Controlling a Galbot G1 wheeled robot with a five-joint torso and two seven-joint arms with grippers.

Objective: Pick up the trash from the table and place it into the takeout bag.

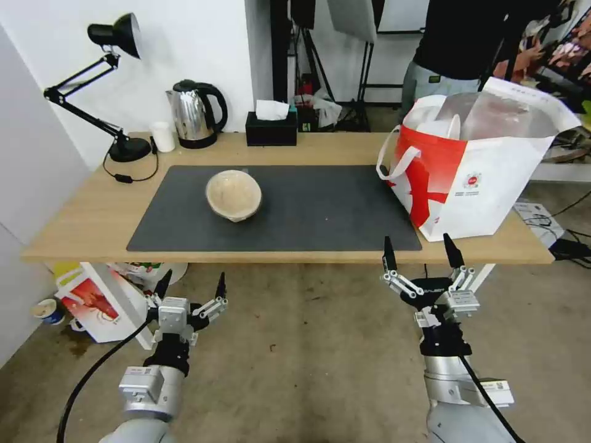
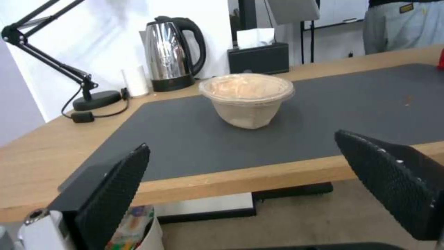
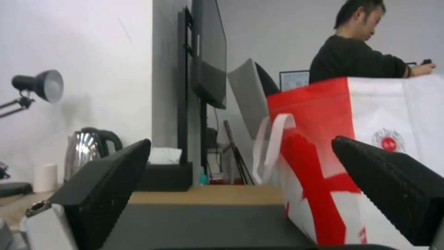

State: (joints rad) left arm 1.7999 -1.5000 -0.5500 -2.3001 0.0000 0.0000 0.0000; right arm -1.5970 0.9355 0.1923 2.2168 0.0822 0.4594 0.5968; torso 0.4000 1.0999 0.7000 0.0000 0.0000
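A beige lidded round bowl (image 1: 233, 195) (image 2: 247, 98), a piece of the trash, sits on the dark grey mat (image 1: 308, 215) of the light-wood table (image 1: 80, 215). The takeout bag (image 1: 474, 166) (image 3: 370, 152), white with a red panel and loop handles, stands open on the table's right end, with white items showing inside it. My left gripper (image 1: 191, 288) (image 2: 245, 180) hangs open below the table's front edge, left of centre. My right gripper (image 1: 423, 253) (image 3: 240, 187) is open at the front edge, just before the bag.
Along the back edge stand a black desk lamp (image 1: 117, 80), a small white cup (image 1: 163, 136), a steel kettle (image 1: 194, 114) and a black tissue box (image 1: 271, 126). A red-and-white package (image 1: 101, 301) and bin lie on the floor under the left end. A person stands behind the bag.
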